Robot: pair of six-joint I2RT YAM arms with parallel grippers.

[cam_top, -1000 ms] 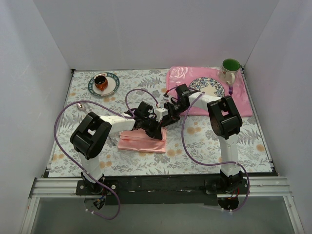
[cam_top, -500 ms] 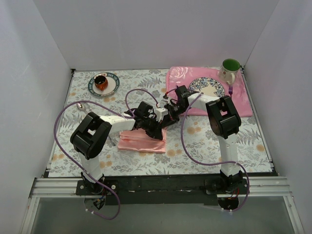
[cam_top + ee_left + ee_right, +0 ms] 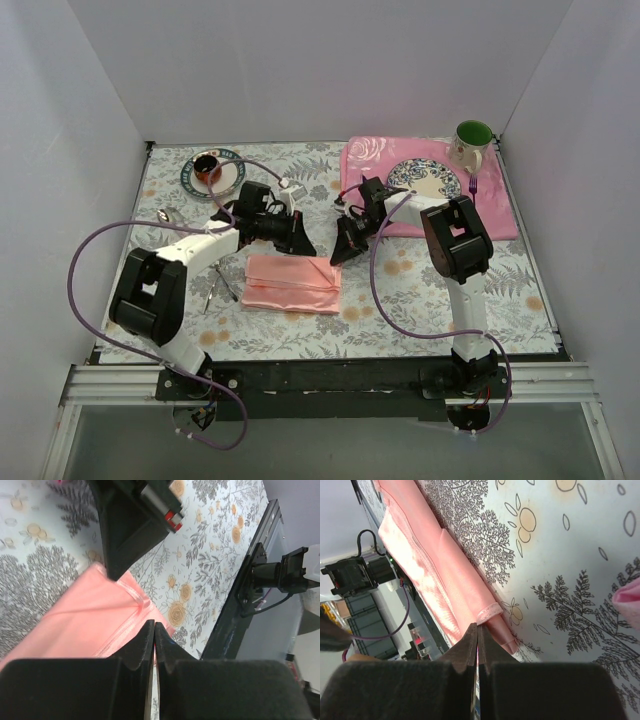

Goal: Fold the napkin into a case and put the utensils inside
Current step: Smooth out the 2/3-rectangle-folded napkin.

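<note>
The salmon-pink napkin [image 3: 290, 283] lies folded into a flat oblong on the floral table [image 3: 400, 290]. It also fills the left of the left wrist view [image 3: 75, 625] and runs down the right wrist view [image 3: 435, 565]. My left gripper [image 3: 300, 243] hovers just beyond the napkin's far edge, jaws shut with nothing between them [image 3: 154, 626]. My right gripper [image 3: 339, 257] points at the napkin's far right corner, also shut and pinching its edge. A silver spoon [image 3: 165, 213] lies far left. Thin silver utensils [image 3: 219, 288] lie just left of the napkin.
A rose-patterned pink placemat [image 3: 375, 160] at the back right carries a plate [image 3: 425, 178], a green mug [image 3: 472, 140] and a purple fork [image 3: 472, 185]. A saucer with a small cup [image 3: 212, 172] stands at the back left. The black front rail [image 3: 235, 630] runs along the table's near edge.
The left arm has drawn back off the napkin toward the far left. The right gripper has shut and stayed by the napkin's far right corner. The folded napkin now lies uncovered.
</note>
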